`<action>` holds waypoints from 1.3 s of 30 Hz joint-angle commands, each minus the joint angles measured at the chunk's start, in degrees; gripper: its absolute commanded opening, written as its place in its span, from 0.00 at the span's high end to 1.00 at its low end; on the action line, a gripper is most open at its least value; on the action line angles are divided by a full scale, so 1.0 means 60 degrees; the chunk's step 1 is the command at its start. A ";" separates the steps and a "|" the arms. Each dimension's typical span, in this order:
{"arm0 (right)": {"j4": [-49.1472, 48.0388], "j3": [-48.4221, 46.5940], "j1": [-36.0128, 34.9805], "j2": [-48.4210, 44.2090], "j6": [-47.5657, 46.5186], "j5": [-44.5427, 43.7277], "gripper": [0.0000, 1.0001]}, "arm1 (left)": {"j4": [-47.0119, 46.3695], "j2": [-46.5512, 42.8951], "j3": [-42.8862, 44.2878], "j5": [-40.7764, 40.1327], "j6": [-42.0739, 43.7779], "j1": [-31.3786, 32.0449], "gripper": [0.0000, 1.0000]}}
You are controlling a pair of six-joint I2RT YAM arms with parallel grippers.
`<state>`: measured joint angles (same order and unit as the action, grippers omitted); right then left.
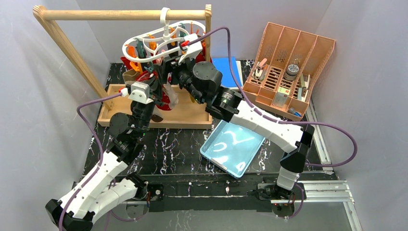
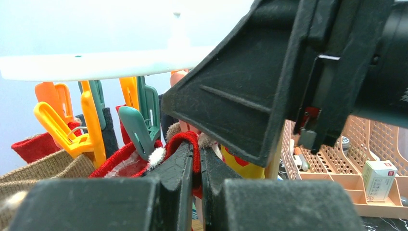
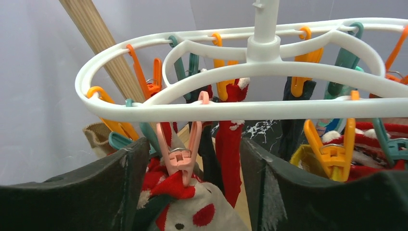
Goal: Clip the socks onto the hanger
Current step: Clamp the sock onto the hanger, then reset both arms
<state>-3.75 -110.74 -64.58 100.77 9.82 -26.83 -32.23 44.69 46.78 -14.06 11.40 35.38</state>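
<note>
Many socks under hanger, wooden rail

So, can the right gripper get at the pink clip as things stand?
Probably yes. The pink clip hangs from the hanger right between the right gripper's open fingers, with nothing in front of it; only the sock it bites sits below.

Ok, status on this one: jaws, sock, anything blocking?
Left gripper shut on red-cuffed sock. Right gripper open, jaws either side of pink clip. Clip bites that cuff on the hanger. Neighbouring socks hang close.
</note>
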 commanded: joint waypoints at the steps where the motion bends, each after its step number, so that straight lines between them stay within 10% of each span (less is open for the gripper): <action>1: 0.0068 0.0087 -0.0001 -0.0886 0.0397 0.0010 0.18 | -0.0057 -0.0132 0.0427 0.0093 0.0107 0.0007 1.00; 11: -0.1229 0.3500 0.0000 -0.3656 0.0410 0.0538 0.01 | 0.0573 -0.0383 0.0506 0.0212 0.0136 0.0006 0.94; 23: -0.1237 0.6633 -0.0004 -0.6648 -0.0107 -0.0191 0.01 | 0.3402 -0.2040 0.0688 0.0472 -0.0305 0.0007 0.02; 39: 0.1185 0.7739 -0.0003 -0.7461 0.2489 -0.4388 0.01 | 1.2143 -0.2091 0.2799 -0.4828 -0.8165 0.0007 0.02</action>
<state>2.02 -65.65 -64.58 58.94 19.57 -45.98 24.99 28.01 60.53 -35.62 -21.98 35.38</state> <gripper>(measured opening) 0.985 0.983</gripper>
